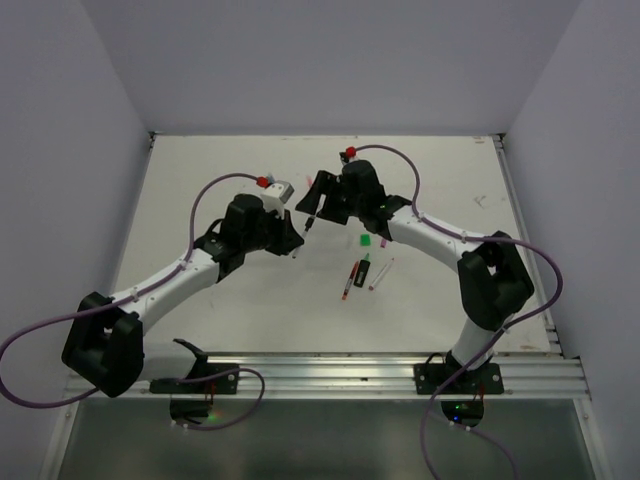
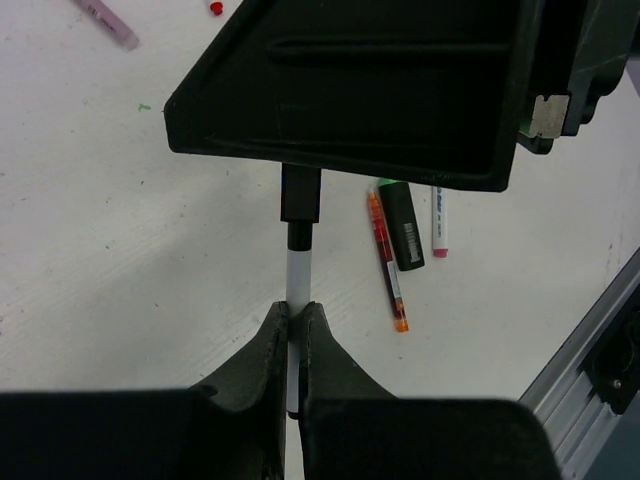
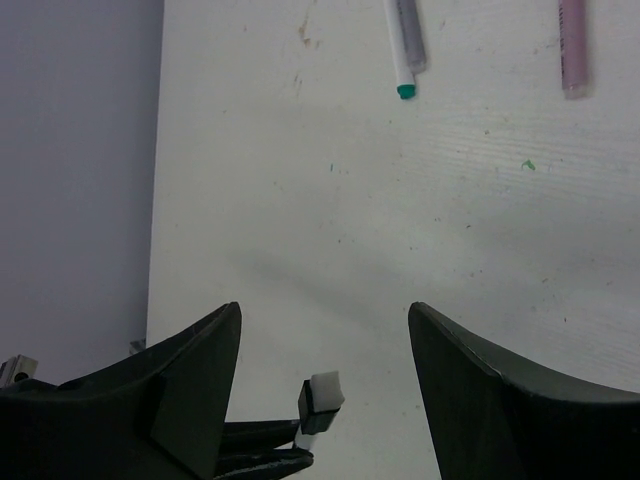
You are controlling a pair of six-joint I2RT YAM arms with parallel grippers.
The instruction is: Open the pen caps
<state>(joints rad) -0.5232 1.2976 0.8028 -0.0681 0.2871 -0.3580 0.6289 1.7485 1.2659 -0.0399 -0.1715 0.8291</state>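
My left gripper [image 2: 297, 308] is shut on the whitish barrel of a pen [image 2: 296, 275], which points away from it. The pen's black cap [image 2: 300, 195] is on the far end, just under one broad finger [image 2: 350, 90] of the right gripper. In the right wrist view the cap [image 3: 322, 400], black with a white end face, stands between the wide-apart jaws of my right gripper [image 3: 325, 310]. It is nearer the left finger and touches neither. From above, both grippers [image 1: 296, 243] [image 1: 312, 215] meet mid-table around this pen [image 1: 307, 226].
On the table to the right lie a red pen [image 1: 350, 279], a green-and-black highlighter [image 1: 364, 268], a whitish pen [image 1: 381, 273] and a loose green cap [image 1: 365, 240]. A teal-tipped pen [image 3: 404, 45] and a pink pen [image 3: 572, 45] lie farther back.
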